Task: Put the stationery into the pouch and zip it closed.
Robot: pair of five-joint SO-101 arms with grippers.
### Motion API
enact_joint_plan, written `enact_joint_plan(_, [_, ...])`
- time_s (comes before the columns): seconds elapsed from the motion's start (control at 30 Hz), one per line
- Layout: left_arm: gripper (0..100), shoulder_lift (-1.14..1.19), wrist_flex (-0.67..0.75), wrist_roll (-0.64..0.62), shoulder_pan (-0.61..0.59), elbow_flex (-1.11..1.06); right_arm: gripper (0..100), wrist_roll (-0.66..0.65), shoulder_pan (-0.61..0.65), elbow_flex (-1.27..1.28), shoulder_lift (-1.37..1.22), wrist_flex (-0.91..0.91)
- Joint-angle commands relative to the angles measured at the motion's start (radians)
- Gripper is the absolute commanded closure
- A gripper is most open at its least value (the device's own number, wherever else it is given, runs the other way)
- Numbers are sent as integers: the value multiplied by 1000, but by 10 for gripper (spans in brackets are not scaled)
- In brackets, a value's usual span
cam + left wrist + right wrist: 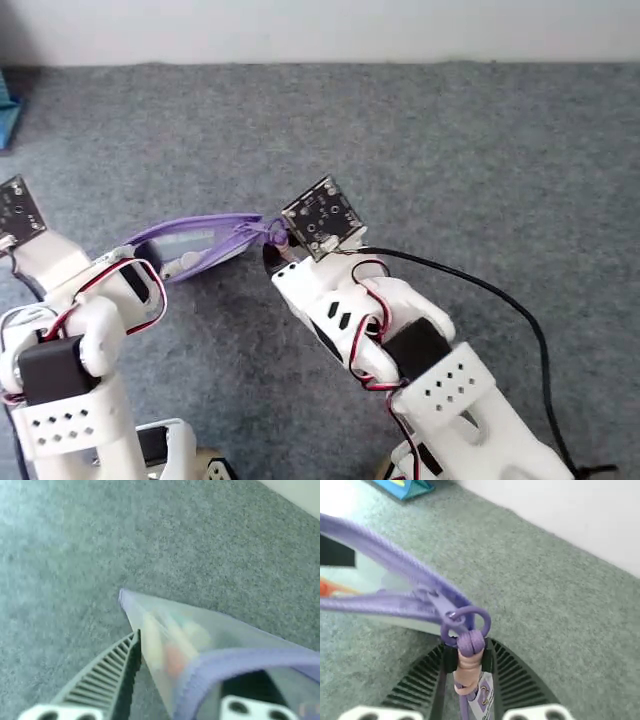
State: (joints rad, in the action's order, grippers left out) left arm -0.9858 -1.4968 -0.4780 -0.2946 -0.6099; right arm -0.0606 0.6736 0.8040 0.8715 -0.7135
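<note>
Currently: pouch held at 1 end only, zip not closed.
Left gripper fairly wide and still opening on 1 end of the pouch, with the translucent wall and purple trim between its jaws. Stationery is inside, seen through the wall as blurred orange, yellow and pale green shapes; cannot tell which items. Right gripper at the opposite end, pinched tight on the purple pull cord that hangs from the slider's ring, a small tag on the cord between the jaws. Slider sits at that end; the 2 zip bands spread apart away from it, mouth open. Pouch between the 2 arms over the grey table, left of middle in the high view. Blue object at the table's far edge, well apart.
</note>
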Motion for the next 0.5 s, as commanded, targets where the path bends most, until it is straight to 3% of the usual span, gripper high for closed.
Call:
enact_joint_plan(0.0, [547, 8, -89, -28, 17, 99, 991, 8, -12, -69, 39, -7])
enact_joint_plan(0.27, [547, 8, -245, -87, 124, 360, 991, 8, -8, -71, 38, 51])
enact_joint_plan(0.47, [547, -87, -258, -52, 238, 449, 991, 5, -8, -71, 35, 150])
